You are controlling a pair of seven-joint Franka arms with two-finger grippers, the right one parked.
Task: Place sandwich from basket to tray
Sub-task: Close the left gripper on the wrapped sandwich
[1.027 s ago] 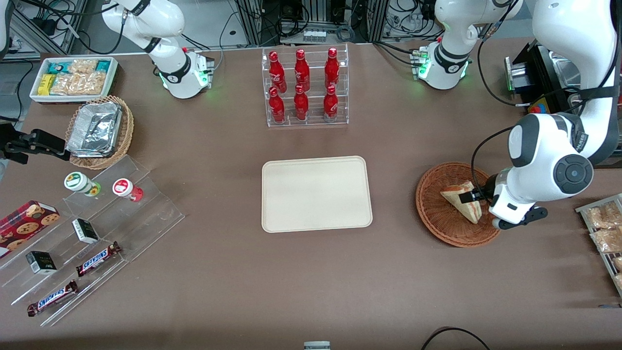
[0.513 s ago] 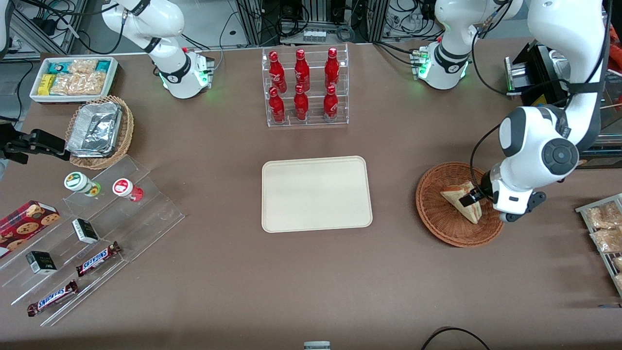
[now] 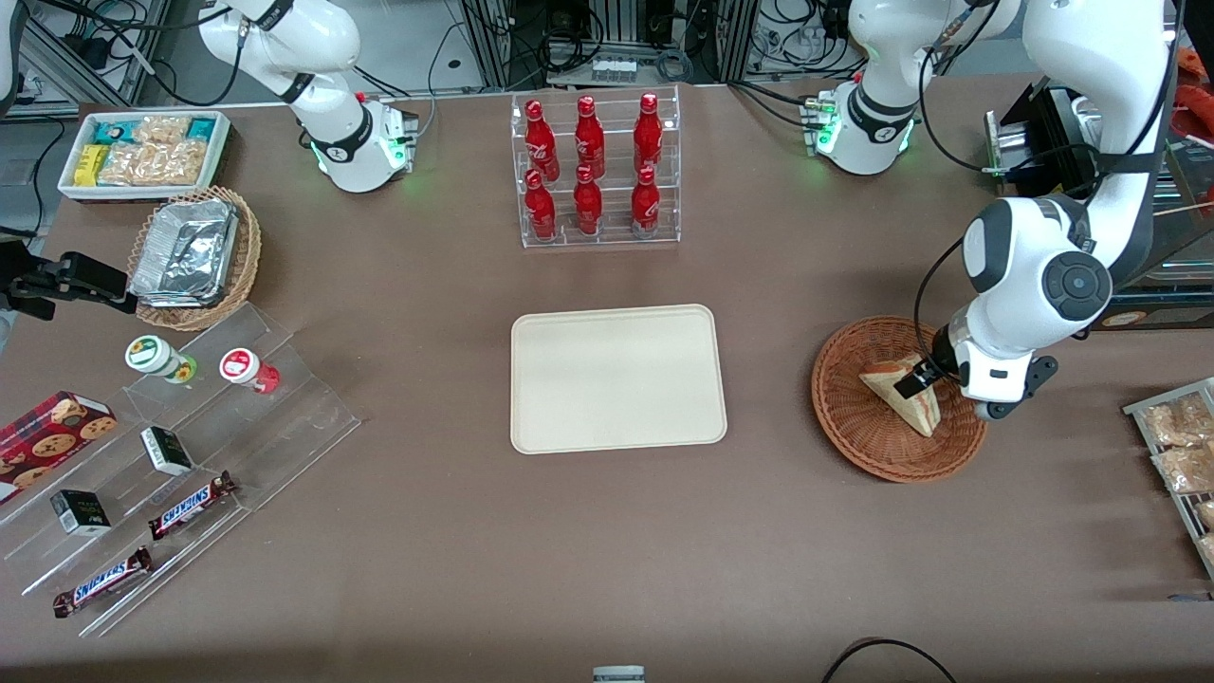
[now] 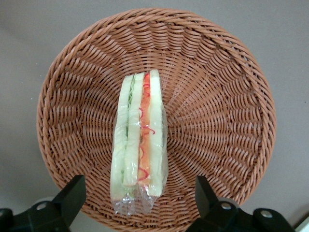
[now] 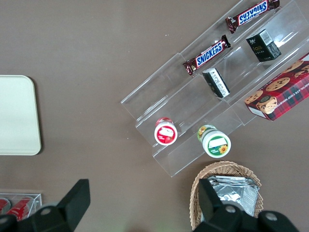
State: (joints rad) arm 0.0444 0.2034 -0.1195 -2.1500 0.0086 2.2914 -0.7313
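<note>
Right under the pincer (image 4: 137, 198) sits the round, reddish-brown woven wicker basket (image 4: 231, 96), and the small wedge sandwich of pale bread with red, yellow and green layers (image 4: 139, 145) lies in it. The sandwich is wrapped in clear film and stands on its side, with the cut edge facing up at the pincer. The two black fingers (image 4: 72, 193) are wide apart, one on each side of the sandwich's wide end. They are not touching it, and nothing is held.

From the front, the pincer (image 3: 918, 382) hangs low over the basket (image 3: 854, 427), at the working arm's end of the table, and the sandwich (image 3: 901, 394) is just below it. The flat cream-beige tray with rounded corners (image 3: 616, 379) lies well apart from the pincer, toward the middle of the table. It has nothing on it.

The step now looks like the grab. To do it well, the pincer should go straight down so the bread stays between the fingers. The fingers should press on the two flat bread sides, not on the layers. A soft squeeze is best, because the bread is squishy and the film may be slippery. The fingers should stop before they poke the wicker.
</note>
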